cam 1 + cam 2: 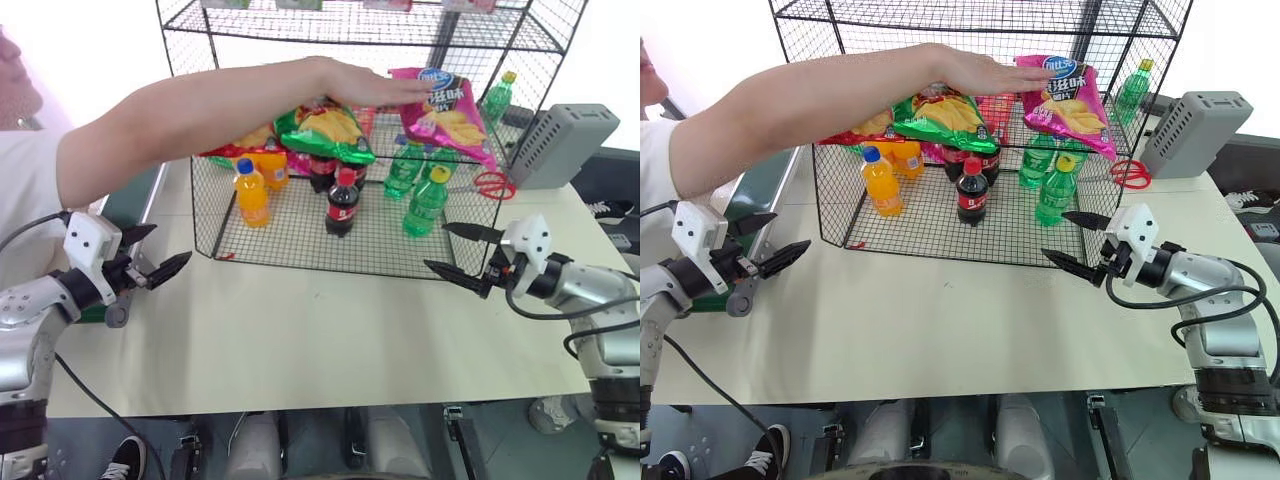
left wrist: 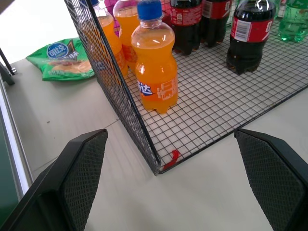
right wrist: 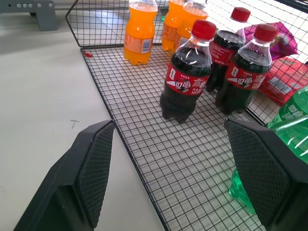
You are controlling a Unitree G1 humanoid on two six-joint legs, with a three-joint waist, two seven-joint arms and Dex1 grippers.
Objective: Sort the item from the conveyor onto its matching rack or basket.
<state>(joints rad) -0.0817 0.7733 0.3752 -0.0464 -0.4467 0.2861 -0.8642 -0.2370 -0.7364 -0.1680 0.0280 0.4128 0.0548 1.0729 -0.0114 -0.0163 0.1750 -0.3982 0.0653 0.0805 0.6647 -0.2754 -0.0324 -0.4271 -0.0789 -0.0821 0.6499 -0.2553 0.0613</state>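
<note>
The magenta chip bag [image 1: 445, 110] is seen in the head views inside the black wire rack [image 1: 300, 245], touched by a person's hand [image 1: 365, 85]. A green chip bag [image 2: 62, 60] lying on the surface [image 1: 320, 330] outside the rack is shown in the left wrist view. Some bottle labels cannot be read clearly. The left gripper [image 1: 150, 255] and the right gripper [image 1: 460, 255] are spread wide, grasping nothing.

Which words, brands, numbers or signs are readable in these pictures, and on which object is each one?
Only some text can be quoted with certainty.
Magenta chip bag: round blue logo and large white characters, too blurred to read.
Green chip bag on the table: round blue logo, lettering blurred.
Cola bottles: red label with white script, reading 可口.
Orange soda bottle: blue-and-white logo, reading 芬达.
Green soda bottles: labels too small.
</note>
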